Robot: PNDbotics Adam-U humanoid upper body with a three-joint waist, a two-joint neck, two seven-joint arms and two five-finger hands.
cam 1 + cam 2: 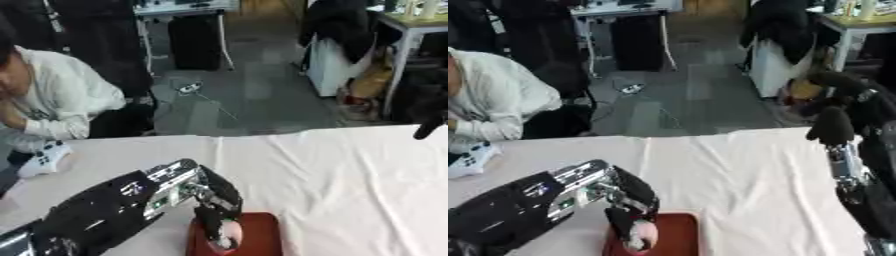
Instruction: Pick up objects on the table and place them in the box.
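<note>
Our left hand hangs directly over the red box at the near edge of the table, its fingers pointing down at a slant and curled round a small pale, pinkish object whose long axis looks roughly upright. The object already sits within the box's outline, so we judge the coming move to be a release downward, not a reach sideways. Only the right eye view shows more than a fingertip of our right hand, raised at the far right, well apart; whether its fingers are spread we cannot tell.
</note>
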